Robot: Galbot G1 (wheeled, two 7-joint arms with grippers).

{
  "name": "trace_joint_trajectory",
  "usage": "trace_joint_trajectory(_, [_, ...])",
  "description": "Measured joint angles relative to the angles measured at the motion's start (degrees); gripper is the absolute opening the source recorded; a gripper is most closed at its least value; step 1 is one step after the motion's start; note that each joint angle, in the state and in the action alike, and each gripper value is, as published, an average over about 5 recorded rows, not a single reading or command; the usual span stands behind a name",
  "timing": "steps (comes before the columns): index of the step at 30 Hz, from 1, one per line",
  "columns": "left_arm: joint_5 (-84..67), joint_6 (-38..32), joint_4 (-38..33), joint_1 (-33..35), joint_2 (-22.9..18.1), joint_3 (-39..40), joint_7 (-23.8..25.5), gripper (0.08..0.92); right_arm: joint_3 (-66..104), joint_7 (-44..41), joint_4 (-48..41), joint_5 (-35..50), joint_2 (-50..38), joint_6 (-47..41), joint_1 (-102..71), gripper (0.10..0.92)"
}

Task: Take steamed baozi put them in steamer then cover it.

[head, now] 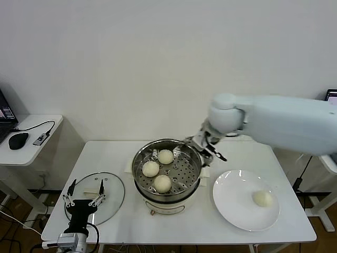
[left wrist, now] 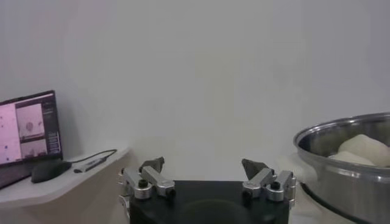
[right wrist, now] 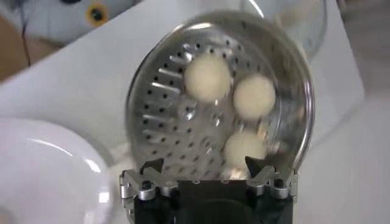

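White table [head: 116,158] against plain wall [head: 158,63]; side desk [head: 31,138] left; both hands spread, empty.

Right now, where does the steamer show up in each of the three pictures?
Head view: steamer at table centre, three baozi inside.
Left wrist view: only its shiny wall at the picture's edge, baozi tops peeking over.
Right wrist view: seen from above, tray filling the middle.
Shared landmark: the baozi inside.

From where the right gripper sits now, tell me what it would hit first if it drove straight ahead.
The right gripper, open and empty, points down into the steamer. Straight ahead lies the perforated tray, probably at or beside the nearest baozi; depth is unclear, so I can't tell which it would touch first.
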Motion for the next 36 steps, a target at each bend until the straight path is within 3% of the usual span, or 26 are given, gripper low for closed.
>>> trace_joint_trajectory(7, [0.1,-0.3,0.3,0.2,0.5,0.3,0.1,0.823,0.4,-0.4,1.8,-0.6,-10.7,-6.8,-3.4,0.823])
trace_joint_trajectory(17, [0.2,-0.6,1.3,0.3,0.5,0.3,0.2,0.823,9.7,-2.4,-0.6,-6.9,-21.5,-6.9,-18.5,0.823])
trace_joint_trajectory(36, [0.6,-0.7,2.8,0.2,0.5,0.3,0.3,0.823,32.4,-2.1,-11.2,-18.2,-23.4,-3.3,-47.1,0.823])
